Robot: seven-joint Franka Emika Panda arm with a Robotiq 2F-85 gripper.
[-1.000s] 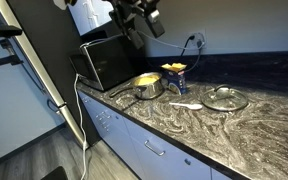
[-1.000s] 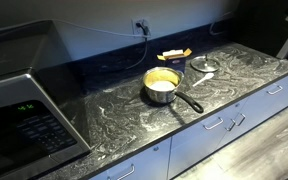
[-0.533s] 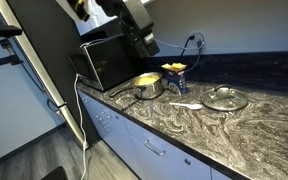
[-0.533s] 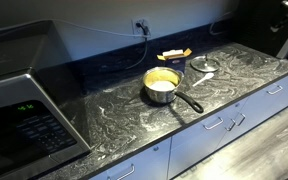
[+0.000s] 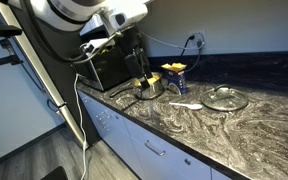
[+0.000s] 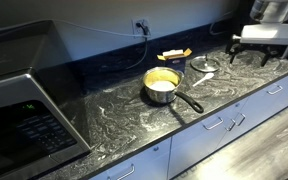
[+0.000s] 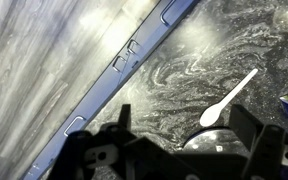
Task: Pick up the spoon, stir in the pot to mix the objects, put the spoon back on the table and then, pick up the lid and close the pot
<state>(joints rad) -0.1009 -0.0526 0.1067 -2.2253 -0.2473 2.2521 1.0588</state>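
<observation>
Spoon (image 7: pixel 229 98): white, lying flat on the marbled surface (image 7: pixel 174 70). In the wrist view it sits just beyond the tool (image 7: pixel 184 125), off toward one finger and clear of both.
Tool: fingers spread wide, holding nothing, hanging above the surface.
Pot (image 6: pixel 162 85): steel, with yellow objects (image 6: pixel 162 80) inside and its handle pointing toward the drawers (image 6: pixel 224 122).
Lid (image 6: pixel 204 67): flat on the surface near the yellow-and-blue box (image 6: pixel 174 56).
Change: the arm (image 5: pixel 84 15), high at the frame top half a second ago, has swung down in both exterior views. Spoon, pot and lid are unmoved.
</observation>
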